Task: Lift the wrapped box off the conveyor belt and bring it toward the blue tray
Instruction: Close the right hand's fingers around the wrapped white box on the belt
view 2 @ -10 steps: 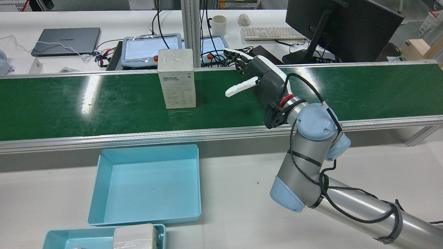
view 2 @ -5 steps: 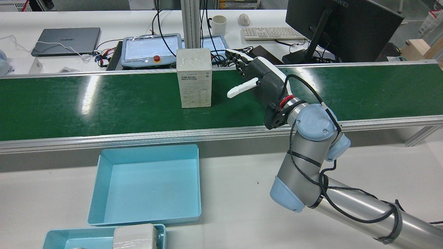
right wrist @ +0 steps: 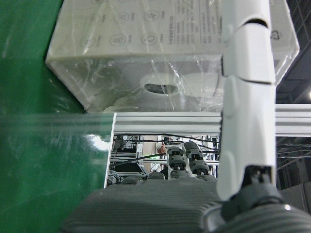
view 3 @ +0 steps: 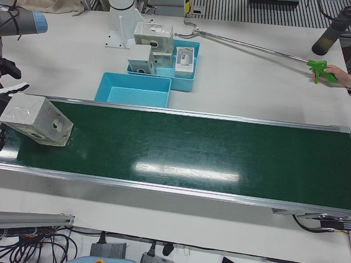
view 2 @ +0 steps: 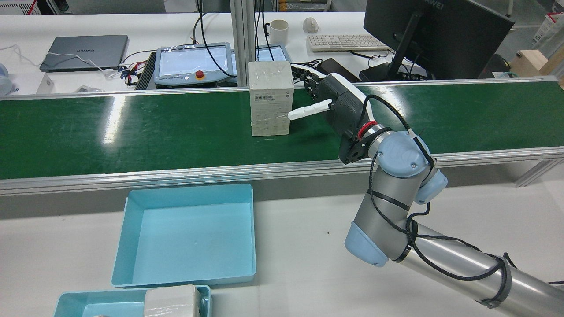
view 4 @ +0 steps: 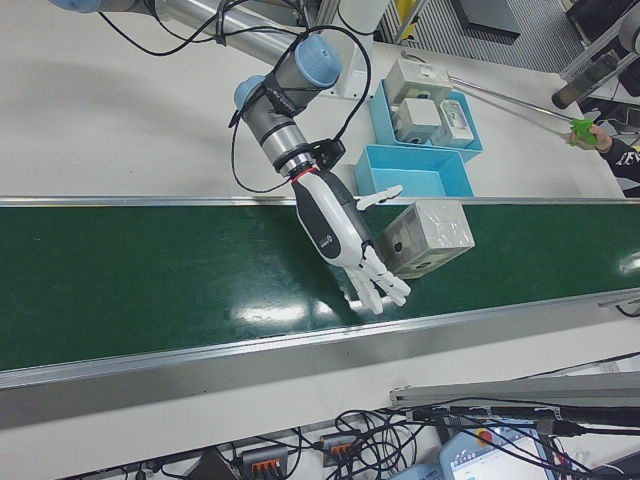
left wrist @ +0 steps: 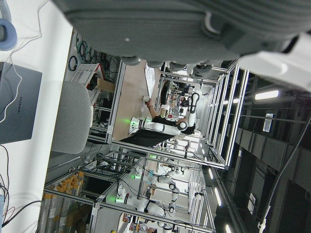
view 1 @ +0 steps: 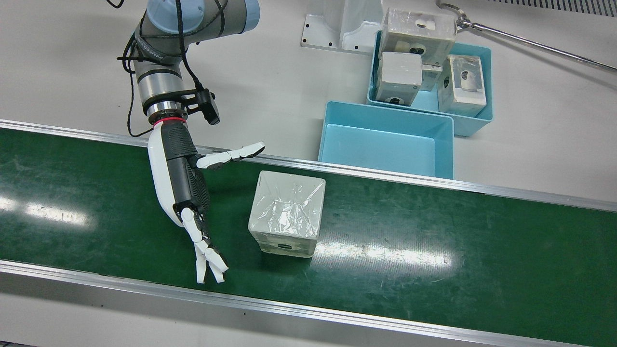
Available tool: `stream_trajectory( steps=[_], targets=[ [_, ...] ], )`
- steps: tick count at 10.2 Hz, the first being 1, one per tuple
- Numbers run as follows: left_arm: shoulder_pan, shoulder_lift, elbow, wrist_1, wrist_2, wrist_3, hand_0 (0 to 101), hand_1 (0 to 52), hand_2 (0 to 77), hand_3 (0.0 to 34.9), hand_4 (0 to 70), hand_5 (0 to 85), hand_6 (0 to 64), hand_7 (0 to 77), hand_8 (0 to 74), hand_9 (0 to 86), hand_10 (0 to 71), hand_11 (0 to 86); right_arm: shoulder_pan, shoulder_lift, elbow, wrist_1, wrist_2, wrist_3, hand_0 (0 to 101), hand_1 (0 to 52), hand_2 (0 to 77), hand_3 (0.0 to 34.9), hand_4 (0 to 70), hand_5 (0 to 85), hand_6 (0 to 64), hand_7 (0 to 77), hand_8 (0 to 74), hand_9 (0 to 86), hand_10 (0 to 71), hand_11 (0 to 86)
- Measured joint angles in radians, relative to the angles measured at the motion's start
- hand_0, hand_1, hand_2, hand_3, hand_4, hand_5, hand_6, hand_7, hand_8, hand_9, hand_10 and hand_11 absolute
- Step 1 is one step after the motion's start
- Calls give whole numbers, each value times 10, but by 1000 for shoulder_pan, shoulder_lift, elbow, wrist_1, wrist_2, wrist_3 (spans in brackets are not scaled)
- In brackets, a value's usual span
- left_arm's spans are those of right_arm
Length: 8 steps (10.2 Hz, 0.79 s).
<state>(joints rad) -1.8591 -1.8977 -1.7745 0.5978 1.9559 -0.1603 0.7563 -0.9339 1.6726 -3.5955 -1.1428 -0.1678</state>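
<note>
1. Wrapped box (view 2: pixel 270 98) stands upright on the green conveyor belt (view 2: pixel 132 127), just to the left of the right hand (view 2: pixel 328 99) in the rear view; it is white and covered in clear film.
2. Left of the hand and nearer the robot, across the belt's metal rail, the empty blue tray (view 2: pixel 187 235) sits on the white worktop (view 2: pixel 299 246), well apart from the box.
3. A second blue tray (view 1: pixel 475 103) lies beyond the first one, away from the belt, and holds several other wrapped boxes (view 1: pixel 417 29).
4. The right hand reaches out over the belt beside the box, spread wide and holding nothing.
5. Its thumb (view 2: pixel 308 110) points toward the near right edge of the box; the rear view does not settle whether it touches, and the front view shows a gap between them.
6. Its fingers (view 1: pixel 207 250) stretch across the belt beside the box's right side, clear of it in the front view.
7. The right hand view looks along one white finger (right wrist: pixel 245 97) at the film-covered box face (right wrist: pixel 160 53) close ahead.
8. The left hand (left wrist: pixel 194 29) appears only as a dark blurred shape in its own view, but it is open.
</note>
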Motion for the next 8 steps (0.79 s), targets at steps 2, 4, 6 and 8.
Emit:
stream_trajectory(
  steps=[2,4,6,8],
  targets=[
    [0,0,0,0,0,0,0,0,11,0,0,11,5,5,5,5,5,5,6,-2,-1,0,0,0,488,164,49,1,33,136,0,22,0,11,0,5],
    [0,0,0,0,0,0,0,0,11,0,0,11,5,5,5,5,5,5,7,-3,-5,0,0,-1,489,164,49,0,33,136,0,22,0,11,0,5],
    [0,0,0,0,0,0,0,0,5,0,0,11,5,5,5,5,5,5,8,-4,-12,0,0,-1,490,164,65,0,54,142,11,22,0,11,0,5],
    [0,0,0,0,0,0,0,0,11,0,0,11,5,5,5,0,5,5,9,-6,-19,-1,2,-2,490,164,76,2,54,153,5,44,0,11,0,5]
  ],
)
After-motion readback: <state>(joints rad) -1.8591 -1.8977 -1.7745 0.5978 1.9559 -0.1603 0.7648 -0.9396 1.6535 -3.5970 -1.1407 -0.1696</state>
